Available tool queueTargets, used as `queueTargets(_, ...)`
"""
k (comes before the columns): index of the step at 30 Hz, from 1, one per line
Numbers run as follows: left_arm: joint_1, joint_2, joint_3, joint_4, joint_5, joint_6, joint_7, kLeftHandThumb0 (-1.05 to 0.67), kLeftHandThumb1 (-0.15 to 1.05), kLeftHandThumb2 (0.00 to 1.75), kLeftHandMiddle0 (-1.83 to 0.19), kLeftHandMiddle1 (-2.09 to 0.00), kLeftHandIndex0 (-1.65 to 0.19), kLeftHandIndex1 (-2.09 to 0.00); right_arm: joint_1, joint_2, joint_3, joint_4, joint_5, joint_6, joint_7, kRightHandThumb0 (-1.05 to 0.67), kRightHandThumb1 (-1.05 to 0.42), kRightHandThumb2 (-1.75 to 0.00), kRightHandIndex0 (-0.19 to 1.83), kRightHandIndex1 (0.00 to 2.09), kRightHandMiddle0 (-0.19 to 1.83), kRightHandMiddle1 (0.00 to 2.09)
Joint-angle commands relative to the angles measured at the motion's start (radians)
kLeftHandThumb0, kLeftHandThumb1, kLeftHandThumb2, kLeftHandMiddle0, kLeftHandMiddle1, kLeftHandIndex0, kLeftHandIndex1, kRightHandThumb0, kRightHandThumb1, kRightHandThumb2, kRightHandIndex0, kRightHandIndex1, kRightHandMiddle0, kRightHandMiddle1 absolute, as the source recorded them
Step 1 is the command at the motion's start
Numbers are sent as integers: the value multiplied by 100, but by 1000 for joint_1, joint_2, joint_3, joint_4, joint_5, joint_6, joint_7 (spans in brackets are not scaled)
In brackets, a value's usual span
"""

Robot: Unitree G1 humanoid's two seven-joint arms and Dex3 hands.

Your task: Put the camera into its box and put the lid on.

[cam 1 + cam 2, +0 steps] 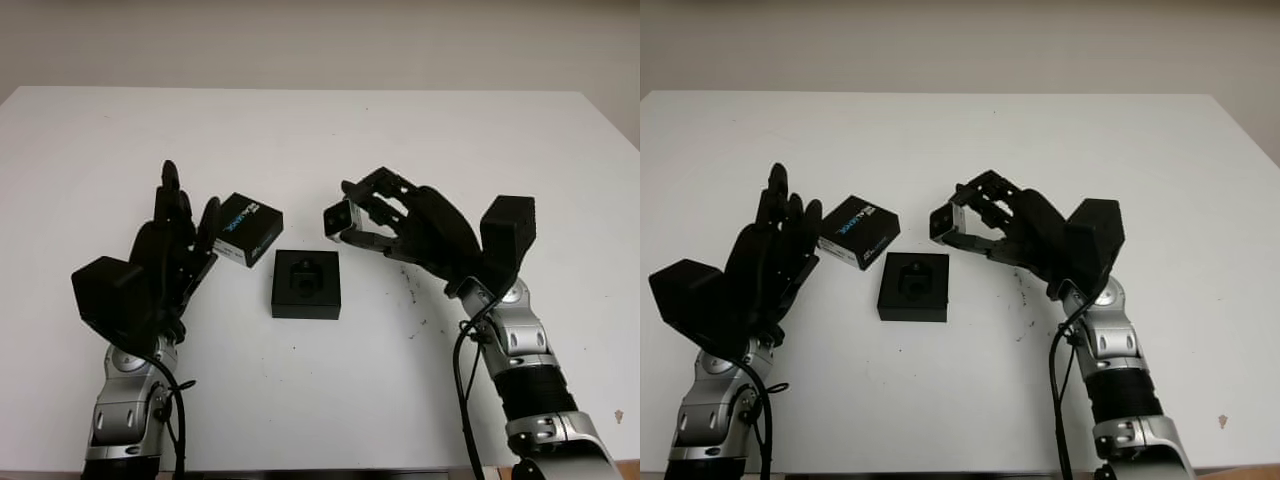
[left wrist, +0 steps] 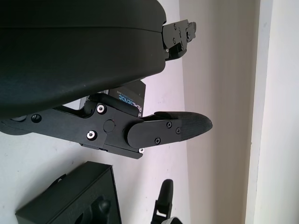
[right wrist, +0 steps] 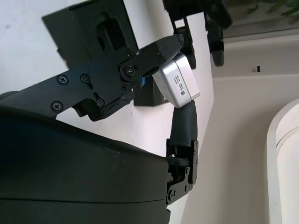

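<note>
My right hand [image 1: 352, 222] is shut on the small silver camera [image 1: 339, 217], holding it above the table just right of and beyond the box; the camera [image 3: 180, 82] sits between its fingers [image 3: 154, 53]. The black box base [image 1: 306, 284] lies open at the table's middle, its moulded black insert showing. Its lid [image 1: 247, 229], black with a white and blue label, lies just left of and behind the base. My left hand [image 1: 180, 235] is open, raised beside the lid on its left, apart from it. The left wrist view catches the lid's label [image 2: 132, 99] and a corner of the base [image 2: 74, 200].
The white table [image 1: 320, 140] stretches well beyond the objects to a pale wall behind. A few small dark specks mark the surface [image 1: 412, 290] right of the box base.
</note>
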Motion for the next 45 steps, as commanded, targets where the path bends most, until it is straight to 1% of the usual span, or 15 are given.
queueTargets(1, 3, 2, 2, -12, -8, -2, -2, -53, 105, 47, 19, 0, 19, 0, 18, 13, 8, -38, 5, 18, 0, -36, -101, -6, 12, 8, 19, 183)
queueTargets(7, 2, 0, 1, -9, -9, -1, 2, -54, 105, 46, 19, 0, 19, 0, 33, 24, 33, -36, -15, 20, 2, -37, -100, -5, 12, 8, 22, 185)
queueTargets(13, 3, 0, -4, -6, -5, -7, 4, -53, 105, 47, 19, 0, 19, 0, 32, 47, 42, 1, -17, 22, 0, -38, -100, -5, 13, 7, 23, 181)
queueTargets(26, 4, -5, -11, -8, 2, -5, 13, -54, 105, 46, 19, 0, 19, 0, 57, 95, 66, 9, -35, 45, -23, -41, -100, -5, 12, 7, 21, 178)
queueTargets(31, 5, -5, -10, -8, -2, -3, 10, -53, 105, 47, 19, 0, 19, 0, 68, 113, 75, 12, -42, 44, -32, -39, -101, -6, 13, 7, 20, 179)
queueTargets(41, 4, -7, -12, -2, 0, -9, 11, -54, 105, 46, 19, 0, 19, 0, 94, 140, 88, -10, -56, 66, -60, -39, -100, -5, 15, 8, 24, 181)
queueTargets(45, 5, -9, -15, -6, 8, -6, 17, -54, 105, 47, 19, 0, 19, 0, 99, 144, 92, -7, -65, 53, -62, -38, -101, -6, 14, 7, 22, 182)
